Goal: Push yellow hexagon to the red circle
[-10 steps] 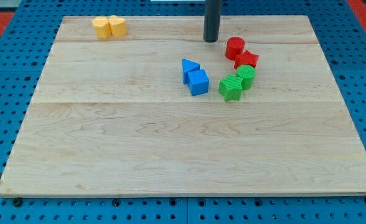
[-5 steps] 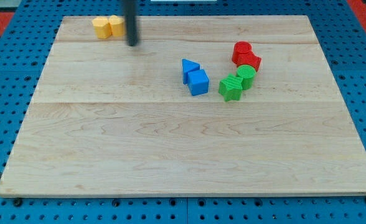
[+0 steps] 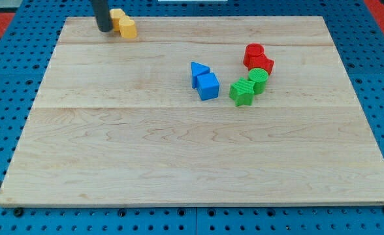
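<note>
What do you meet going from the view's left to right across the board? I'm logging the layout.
My tip → yellow blocks → blue triangle → blue cube → green star; the red blocks and the green circle overlap, so they are left out.

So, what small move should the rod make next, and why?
Probably a short push toward the view's right and slightly down. My tip stands just left of the two yellow blocks at the board's top left, while the red circle lies far off to the right, a little lower. Which yellow block is the hexagon I cannot tell for sure.
</note>
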